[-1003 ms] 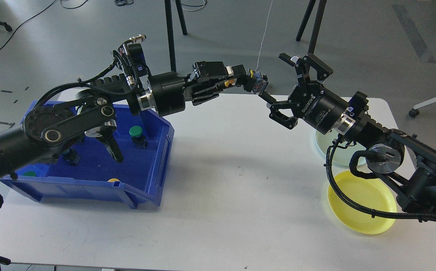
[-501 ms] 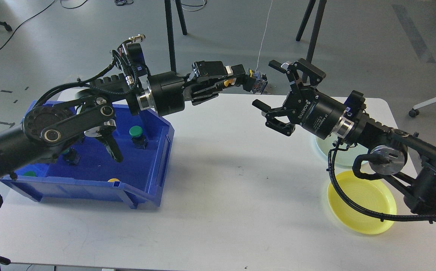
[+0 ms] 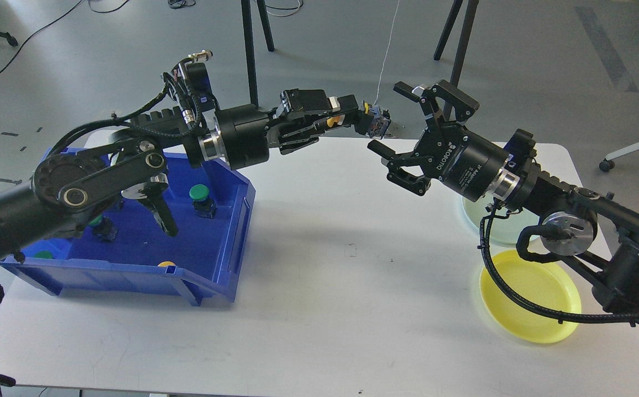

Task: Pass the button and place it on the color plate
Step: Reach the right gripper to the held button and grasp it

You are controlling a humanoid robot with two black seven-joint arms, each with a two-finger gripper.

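Two black robot arms meet above the far edge of a white counter (image 3: 319,286), the button changing neither side just yet. The left gripper (image 3: 365,117), reaching in from the left, is clenched on a small blue-bodied button (image 3: 376,122) with a yellow part showing further back between its fingers; the button hangs in the air above the counter's far edge, clear of the surface. Just to its right, the right gripper (image 3: 388,118) stands with its fingers spread wide, one finger above and one below the level of the button, close beside it but, as far as can be seen, not touching it.

On the left of the counter sits a blue bin (image 3: 231,242), partly hidden by the left arm. Inside it stands a green-capped button (image 3: 199,193) on a dark blue base, and another green cap (image 3: 43,255) shows at the bin's near left corner, with a sliver of yellow (image 3: 166,264) at the near wall.

On the right side of the counter lie two plates: a yellow plate (image 3: 529,298) nearer, and a pale green plate (image 3: 499,229) just beyond it, largely covered by the right arm. Both plates carry nothing that can be seen.
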